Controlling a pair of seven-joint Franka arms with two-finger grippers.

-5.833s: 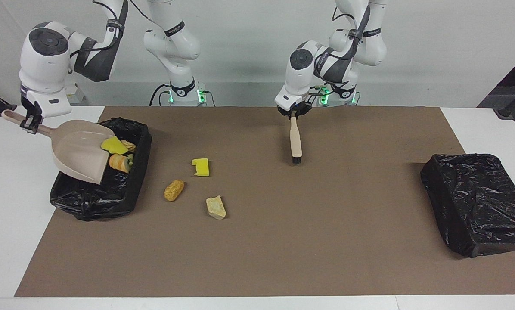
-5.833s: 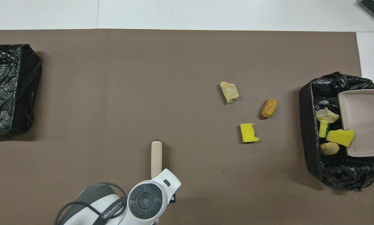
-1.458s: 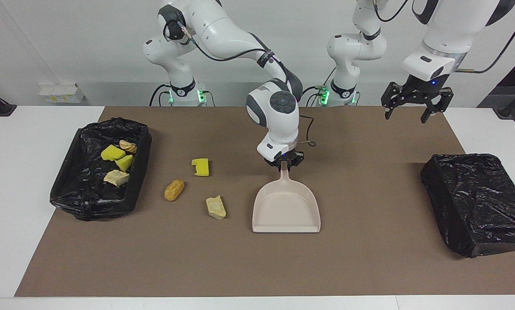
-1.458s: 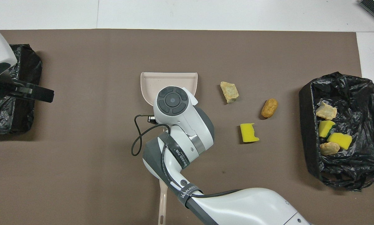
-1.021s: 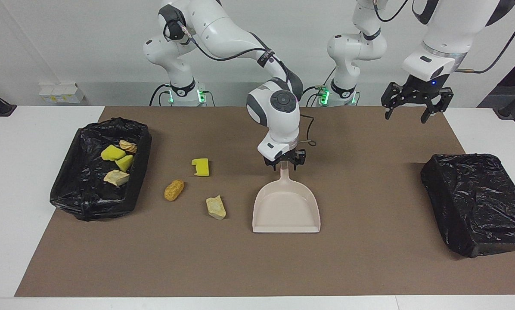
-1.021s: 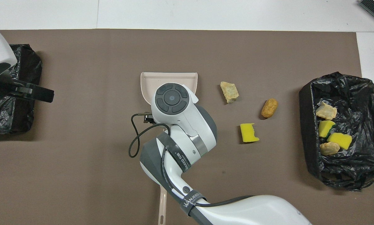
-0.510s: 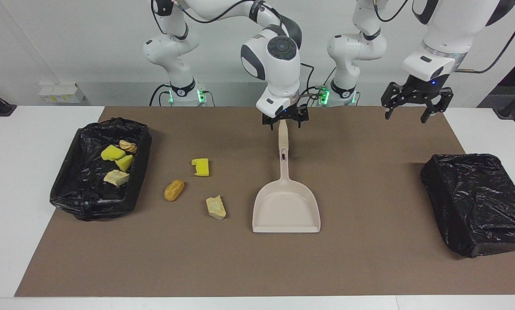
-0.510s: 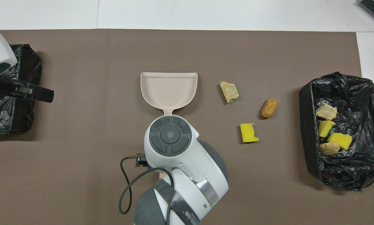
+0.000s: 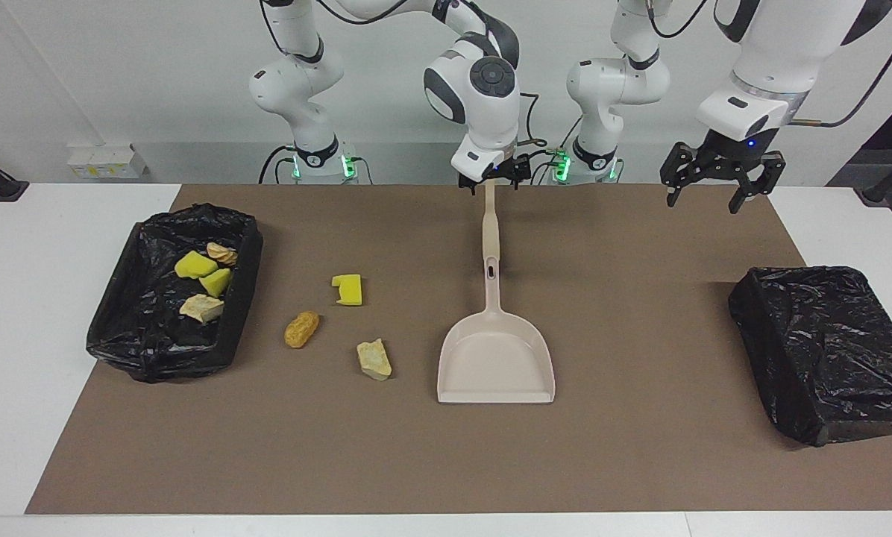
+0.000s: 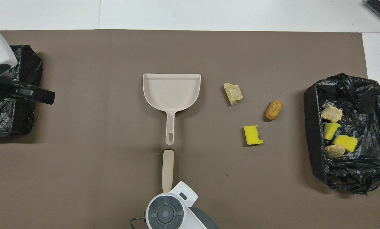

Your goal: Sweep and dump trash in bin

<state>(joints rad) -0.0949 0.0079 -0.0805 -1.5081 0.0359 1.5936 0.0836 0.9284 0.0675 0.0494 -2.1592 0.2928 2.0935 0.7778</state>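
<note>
Three pieces of trash lie on the brown mat: a yellow sponge chunk [image 9: 347, 289] [image 10: 253, 135], an orange-brown lump [image 9: 301, 329] [image 10: 274, 110] and a tan lump [image 9: 374, 359] [image 10: 233, 93]. Several more pieces [image 9: 201, 283] [image 10: 334, 133] lie in the black-lined bin [image 9: 246, 276] [image 10: 311, 127] at the right arm's end. The beige dustpan [image 9: 495, 365] [image 10: 171, 92] lies flat beside the tan lump. The beige brush [image 9: 488, 220] [image 10: 167, 170] lies in line with its handle, nearer to the robots. My right gripper [image 9: 491, 177] is open over the brush's near end. My left gripper [image 9: 703, 195] [image 10: 24, 92] is open and empty, waiting.
A second black-lined bin [image 9: 826, 350] [image 10: 9, 79] stands at the left arm's end of the mat, with the left gripper in the air above its nearer edge. White table [image 9: 13, 335] borders the mat.
My right gripper has come down, let go of the dustpan's handle and drawn back toward the robots, ending over the brush's near end. The dustpan has moved from the right bin to the middle of the mat, and the left arm has risen; the trash on the mat has not moved.
</note>
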